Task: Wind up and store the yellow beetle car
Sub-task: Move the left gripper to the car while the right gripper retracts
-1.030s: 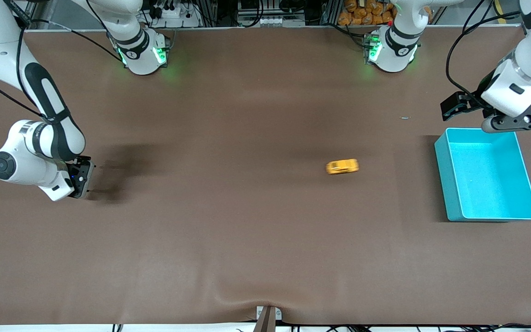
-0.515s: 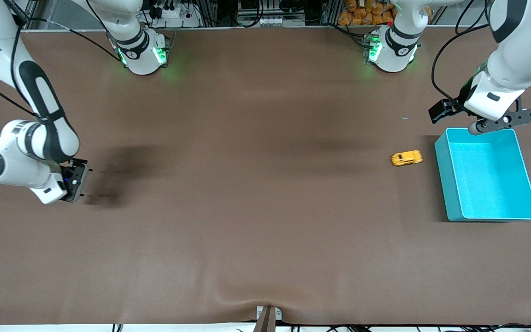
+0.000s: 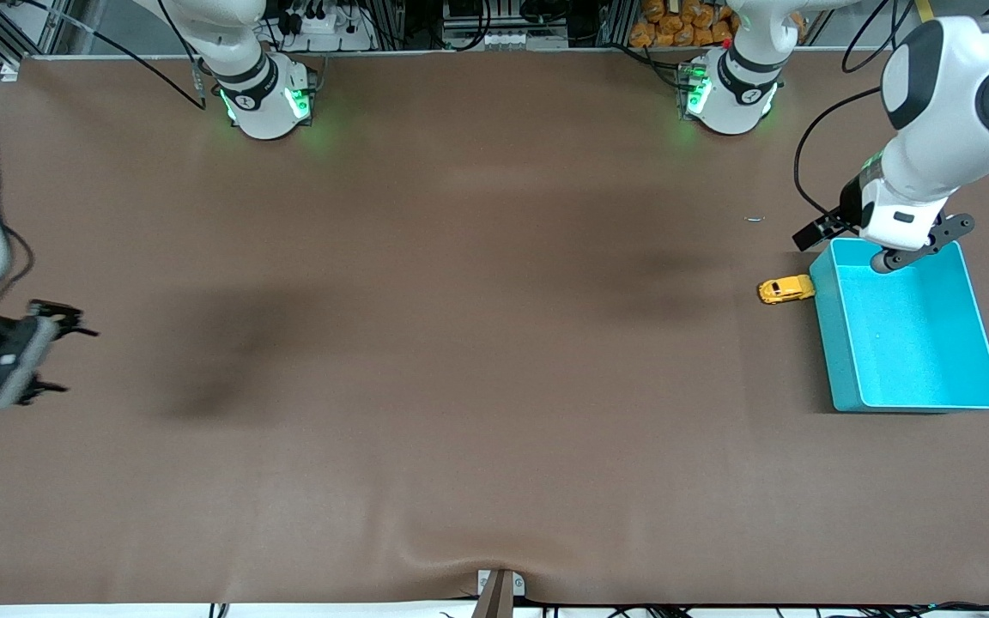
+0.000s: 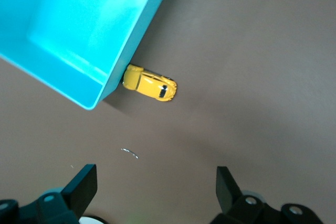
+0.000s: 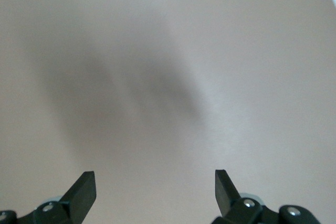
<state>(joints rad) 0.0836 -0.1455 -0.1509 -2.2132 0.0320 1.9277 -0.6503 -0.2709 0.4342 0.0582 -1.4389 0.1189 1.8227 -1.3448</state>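
Just beside teal bin point(image 3: 838, 360), yellow beetle car point(image 3: 785, 290), clear of both jaws.

From my remote station I see a wide bench point(image 3: 426, 257) covered in a brown mat that bulges slightly at the edge nearest the front camera, where a small bracket point(image 3: 499, 588) sits. Soft dark shadows lie across the mat. Along the edge farthest from that camera run cables, metal framing and a heap of orange packets point(image 3: 679, 21) (contents unclear).
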